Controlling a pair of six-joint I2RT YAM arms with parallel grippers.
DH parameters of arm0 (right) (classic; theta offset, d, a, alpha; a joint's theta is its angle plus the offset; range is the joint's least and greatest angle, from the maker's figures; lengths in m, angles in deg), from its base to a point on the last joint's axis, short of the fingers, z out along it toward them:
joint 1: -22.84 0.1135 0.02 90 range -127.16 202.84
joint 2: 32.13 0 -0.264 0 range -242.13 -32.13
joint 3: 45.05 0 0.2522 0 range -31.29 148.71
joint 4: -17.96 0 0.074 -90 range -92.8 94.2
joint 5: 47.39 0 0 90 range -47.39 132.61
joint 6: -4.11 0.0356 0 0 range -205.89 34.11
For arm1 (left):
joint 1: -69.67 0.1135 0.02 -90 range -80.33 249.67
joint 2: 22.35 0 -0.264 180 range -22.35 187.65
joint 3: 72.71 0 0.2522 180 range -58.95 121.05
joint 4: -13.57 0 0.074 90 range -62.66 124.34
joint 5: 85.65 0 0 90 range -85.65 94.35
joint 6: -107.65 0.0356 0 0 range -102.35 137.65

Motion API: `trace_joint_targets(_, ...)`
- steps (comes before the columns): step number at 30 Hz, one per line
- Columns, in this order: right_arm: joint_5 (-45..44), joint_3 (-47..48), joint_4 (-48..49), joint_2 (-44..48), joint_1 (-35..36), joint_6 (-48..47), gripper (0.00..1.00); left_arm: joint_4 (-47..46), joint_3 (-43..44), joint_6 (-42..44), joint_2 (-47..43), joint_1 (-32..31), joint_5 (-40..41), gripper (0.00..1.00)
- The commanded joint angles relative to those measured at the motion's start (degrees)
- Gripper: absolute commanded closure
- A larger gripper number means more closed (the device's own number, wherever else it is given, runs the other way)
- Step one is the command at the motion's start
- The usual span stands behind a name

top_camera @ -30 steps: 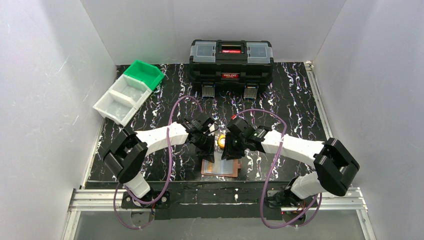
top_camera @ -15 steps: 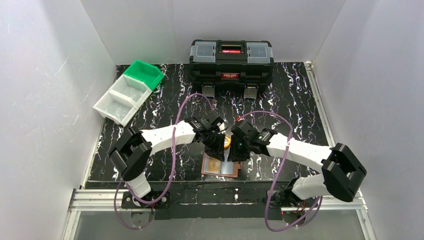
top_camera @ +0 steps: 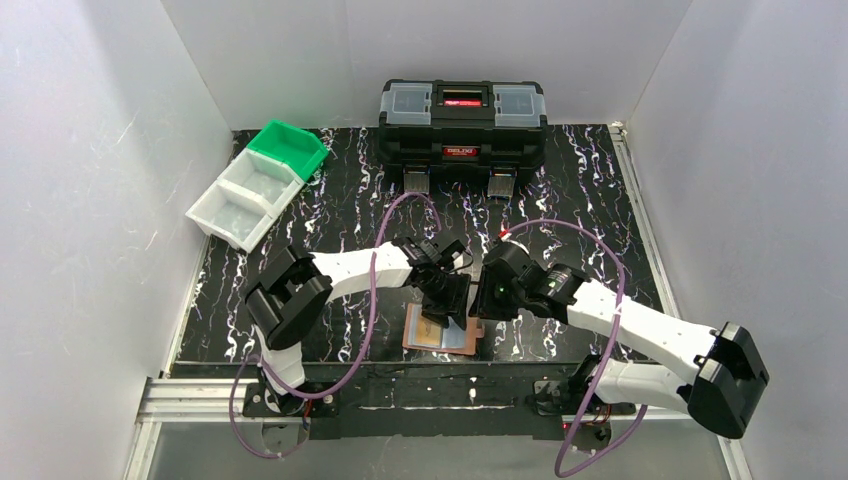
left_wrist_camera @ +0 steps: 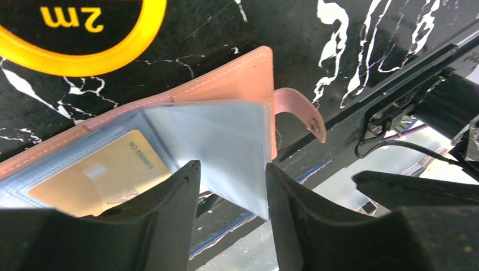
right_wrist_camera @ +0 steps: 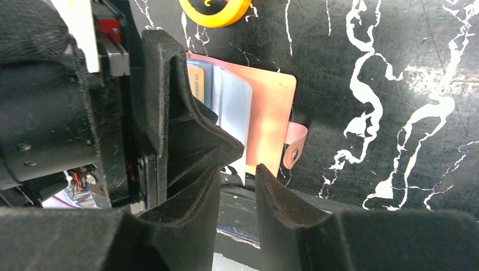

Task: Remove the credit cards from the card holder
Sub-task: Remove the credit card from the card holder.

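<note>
A black marbled table (top_camera: 590, 200) is seen from above, with a black toolbox (top_camera: 462, 122) set at its far edge and white and green bins (top_camera: 255, 180) at the far left, all well apart from the arms' working spot. Both arms are bent inward over the near middle, where the card holder (top_camera: 455, 342) is laid open just inside the table's near edge, with the metal rail close beside it. More of the dark surface is seen between the holder and the toolbox. The left gripper (top_camera: 443, 308) and the right gripper (top_camera: 487, 300) are held close together above the holder, the left over its middle and the right over its right part. A yellow tape measure (left_wrist_camera: 85, 53) is placed just beside the holder's far edge. In the left wrist view a pale clear sleeve (left_wrist_camera: 220, 147) is raised off the holder and runs between the left fingers (left_wrist_camera: 169, 214), which are parted by a moderate gap and are not pressed on it. A gold card (left_wrist_camera: 101, 175) is tucked in a sleeve just left of them, partly hidden by one finger. Whether other cards sit in the remaining sleeves cannot be told. A snap tab (left_wrist_camera: 299, 110) is curled out from the holder's right end toward the near edge. The right fingers (right_wrist_camera: 282, 203) are parted by a narrow gap over the holder's near right corner, and nothing is seen clamped between them.
</note>
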Motion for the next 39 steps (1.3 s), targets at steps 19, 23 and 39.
trace_joint_targets(19,11.72,0.44,10.14,-5.32,0.13,-0.10,0.65,16.61,1.20,5.03,-12.57,2.90,13.92,0.49)
trace_joint_targets(23,14.82,1.00,14.18,-10.41,0.13,-0.01,0.66,15.51,-3.92,5.25,-16.02,4.57,13.54,0.57)
trace_joint_targets(39,20.38,-3.36,25.51,-22.75,-2.53,0.57,0.68,7.16,-8.59,6.31,-10.62,5.53,10.33,0.89)
